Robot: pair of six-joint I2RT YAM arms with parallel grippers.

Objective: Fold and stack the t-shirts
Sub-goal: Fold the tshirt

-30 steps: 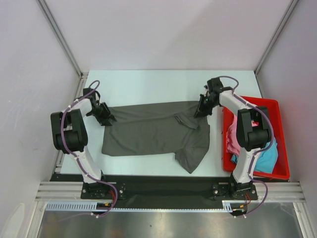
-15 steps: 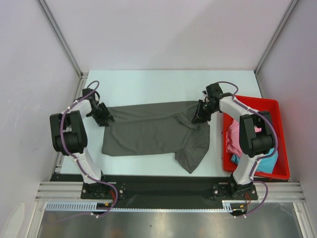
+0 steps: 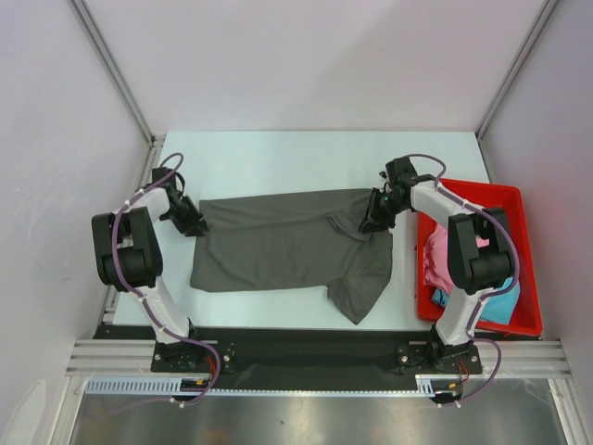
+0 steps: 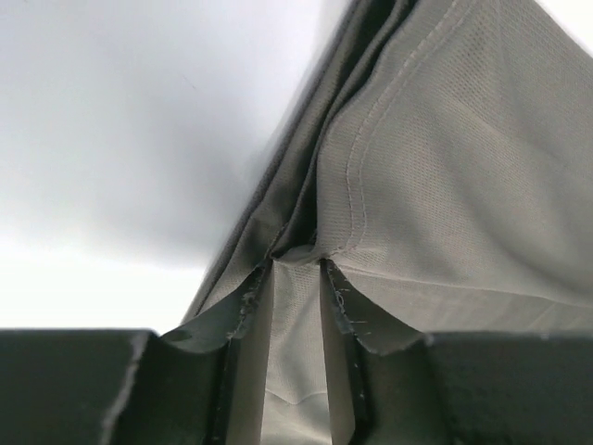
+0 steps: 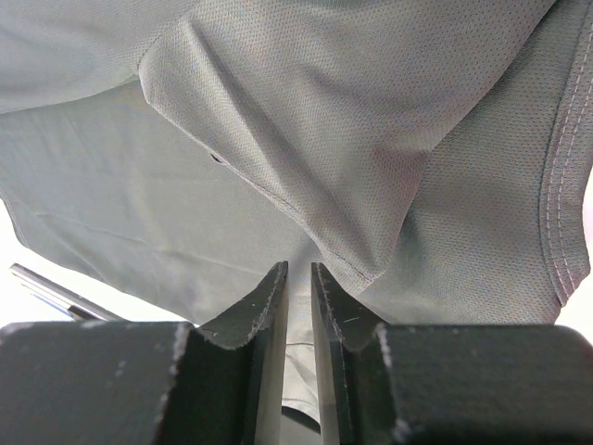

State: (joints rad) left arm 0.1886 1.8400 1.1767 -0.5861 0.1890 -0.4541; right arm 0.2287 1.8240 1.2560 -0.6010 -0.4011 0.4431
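Lying mid-table on a smooth, matte white table (image 3: 278,153), the charcoal t-shirt (image 3: 278,246) sits w/ its long side running left-right, one sleeve flopped toward the near edge and a folded flap near the right end. Pale, plain wall panels box the table on 3 sides, w/ bare aluminium posts (image 3: 111,69) at the far corners. The cloth is a fine pin-hole mesh knit w/ double-stitched hems, soft and creased. The left gripper (image 3: 196,227) is at the shirt's far-left corner, jaws part open over a puckered bit of hem, not gripping it yet. The right gripper (image 3: 369,222) is at the far-right edge, jaws a thin slit apart over the cloth; can't tell if it grips. A glossy, rectangular red tray (image 3: 533,297) at the right holds a crumpled pink t-shirt (image 3: 434,260) and a turquoise t-shirt (image 3: 500,301).
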